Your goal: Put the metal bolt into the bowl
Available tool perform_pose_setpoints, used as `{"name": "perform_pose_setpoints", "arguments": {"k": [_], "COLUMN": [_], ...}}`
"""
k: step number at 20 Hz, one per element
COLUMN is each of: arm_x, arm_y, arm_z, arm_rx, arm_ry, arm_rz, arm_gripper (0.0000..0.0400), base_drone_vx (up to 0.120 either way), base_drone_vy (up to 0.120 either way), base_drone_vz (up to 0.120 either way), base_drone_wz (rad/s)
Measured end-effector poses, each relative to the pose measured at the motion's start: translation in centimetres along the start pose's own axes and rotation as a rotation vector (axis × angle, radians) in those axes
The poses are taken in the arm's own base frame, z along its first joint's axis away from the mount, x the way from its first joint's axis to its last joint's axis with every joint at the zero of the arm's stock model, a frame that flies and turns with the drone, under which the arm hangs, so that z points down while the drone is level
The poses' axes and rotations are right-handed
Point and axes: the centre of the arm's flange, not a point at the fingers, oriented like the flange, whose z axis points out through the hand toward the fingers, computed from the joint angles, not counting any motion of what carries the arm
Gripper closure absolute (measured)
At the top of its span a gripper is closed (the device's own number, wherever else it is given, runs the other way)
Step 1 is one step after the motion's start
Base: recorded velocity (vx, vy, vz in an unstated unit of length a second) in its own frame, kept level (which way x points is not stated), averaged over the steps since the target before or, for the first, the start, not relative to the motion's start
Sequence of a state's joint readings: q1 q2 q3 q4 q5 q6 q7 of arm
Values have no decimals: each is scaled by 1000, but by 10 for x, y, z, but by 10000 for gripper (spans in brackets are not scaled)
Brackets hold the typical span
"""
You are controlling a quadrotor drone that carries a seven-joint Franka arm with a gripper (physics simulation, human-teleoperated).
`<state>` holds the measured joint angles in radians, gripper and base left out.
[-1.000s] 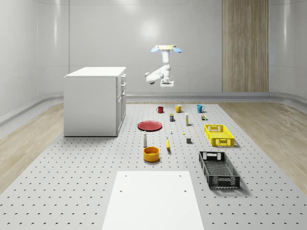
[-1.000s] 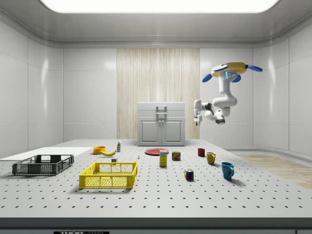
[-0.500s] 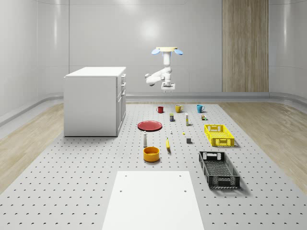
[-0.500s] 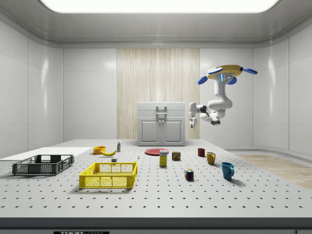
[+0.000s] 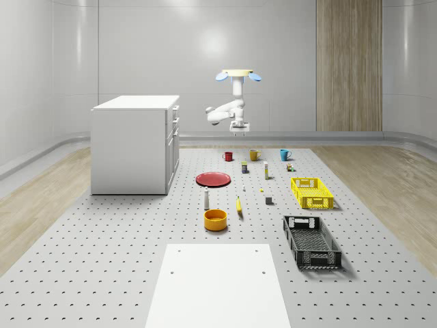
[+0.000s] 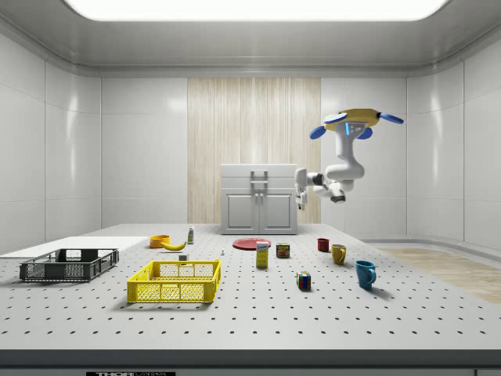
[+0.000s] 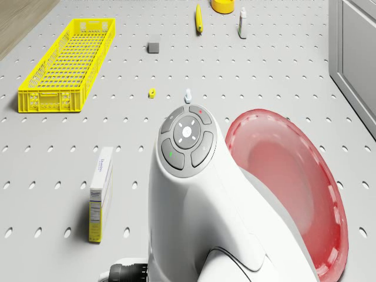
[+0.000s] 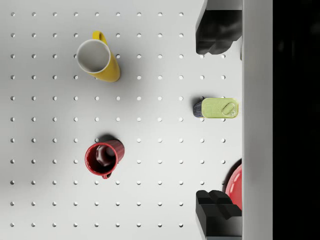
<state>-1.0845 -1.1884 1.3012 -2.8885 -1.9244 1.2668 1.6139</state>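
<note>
The small silver metal bolt [image 7: 188, 94] stands on the perforated table [image 5: 123, 260], also seen as a speck [image 5: 244, 188] past the banana. The orange bowl [image 5: 215, 219] sits nearer the white mat, toward the side view's left [image 6: 160, 240]. The drone [image 5: 237, 75] hovers high over the far end of the table [image 6: 350, 123]. Its white arm [image 7: 194, 194] bends down beneath it. The gripper [image 5: 238, 128] points downward [image 6: 300, 202], high above the mugs. In the wrist view the gripper [image 8: 216, 122] is open, its dark fingers [image 8: 217, 32] wide apart with nothing held.
Below the gripper are a yellow mug [image 8: 97, 59], a red mug [image 8: 104, 157], a green-topped can [image 8: 217, 108] and a red plate [image 7: 288, 176]. A yellow crate [image 5: 311, 192], black crate [image 5: 311, 240], banana [image 5: 239, 205], bottle [image 5: 206, 199] and white cabinet [image 5: 135, 143] stand around.
The drone with its arm has shifted toward the side view's left and dropped slightly. The gripper hangs a little lower in the whole-scene view. Objects on the table have not moved.
</note>
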Motion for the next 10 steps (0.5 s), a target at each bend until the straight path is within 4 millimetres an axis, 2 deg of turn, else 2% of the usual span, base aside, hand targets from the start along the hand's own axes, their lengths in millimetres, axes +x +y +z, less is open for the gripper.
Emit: {"name": "perform_pose_setpoints", "arguments": {"k": [10], "arm_x": [0], "arm_y": [0], "arm_z": [0], "arm_rx": [0], "arm_ry": [0], "arm_rz": [0], "arm_gripper": [0], "base_drone_vx": [120], "base_drone_vy": [0], "base_drone_vz": [0], "base_drone_wz": [0]}}
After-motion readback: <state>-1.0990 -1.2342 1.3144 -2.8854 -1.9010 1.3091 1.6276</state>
